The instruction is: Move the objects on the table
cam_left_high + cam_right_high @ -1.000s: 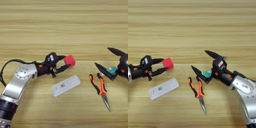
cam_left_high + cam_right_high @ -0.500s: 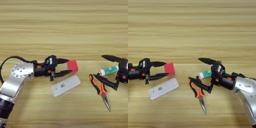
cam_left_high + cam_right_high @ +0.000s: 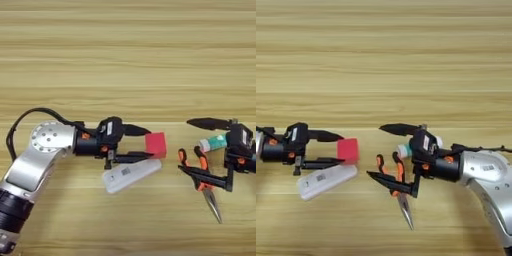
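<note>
**Red cube carried toward the middle; right tool spread over the pliers**

Left tool [image 3: 142, 145]: reaching in from the left side of the bench [image 3: 125, 60], its two black fingers one above the other with a gap between them. The red cube [image 3: 156, 144] sits at their tips, top finger at its upper left corner, bottom finger at its lower left. Looks gripped, though I cannot tell whether the cube is off the wood or resting on it. Over the last second arm and cube have travelled together toward the bench's centre. I read this as a carry under way, not a release.

White remote-like bar [image 3: 131, 173]: lies flat, just below the left tool, toward the near edge. Same spot as a second ago. Untouched.

Right tool [image 3: 385, 152]: fingers wide apart, nothing held. It has swung in from the right and turned, so one finger now points left above the small white-and-green tube [image 3: 404, 149] and the other lies low across the handles of the orange pliers [image 3: 397, 181]. Both items sit between the spread fingers. Likely lining up a grasp; on which item I cannot say.

A black block with a white mark visible on each tool.
</note>
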### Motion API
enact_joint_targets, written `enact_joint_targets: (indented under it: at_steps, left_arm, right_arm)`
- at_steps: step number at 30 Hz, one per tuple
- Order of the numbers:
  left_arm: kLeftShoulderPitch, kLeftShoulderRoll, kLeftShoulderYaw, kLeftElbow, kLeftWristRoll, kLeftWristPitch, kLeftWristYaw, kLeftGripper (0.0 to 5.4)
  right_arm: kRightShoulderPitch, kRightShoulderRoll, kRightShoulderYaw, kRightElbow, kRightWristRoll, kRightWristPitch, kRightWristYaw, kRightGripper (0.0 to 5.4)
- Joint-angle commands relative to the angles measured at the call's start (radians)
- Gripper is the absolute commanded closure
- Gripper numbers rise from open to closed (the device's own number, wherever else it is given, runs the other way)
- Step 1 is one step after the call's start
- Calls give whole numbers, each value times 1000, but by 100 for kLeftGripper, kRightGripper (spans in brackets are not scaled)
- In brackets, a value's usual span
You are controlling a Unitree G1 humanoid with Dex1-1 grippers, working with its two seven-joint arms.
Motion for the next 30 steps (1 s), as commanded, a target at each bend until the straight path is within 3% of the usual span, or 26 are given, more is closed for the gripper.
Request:
enact_joint_targets:
  at_steps: [1, 13, 30]
  left_arm:
    - [-22, 2, -10, -13, -11, -1, -12, 316]
    - [-21, -9, -27, -29, -10, 0, -7, 316]
    - [-25, -14, -39, -34, -11, -2, -3, 316]
  right_arm:
    - [-44, -20, 27, -11, -18, 24, 13, 0]
    - [-88, -14, 92, 50, -83, 9, 29, 0]
    - [-126, 1, 142, 75, -112, 6, 46, 193]
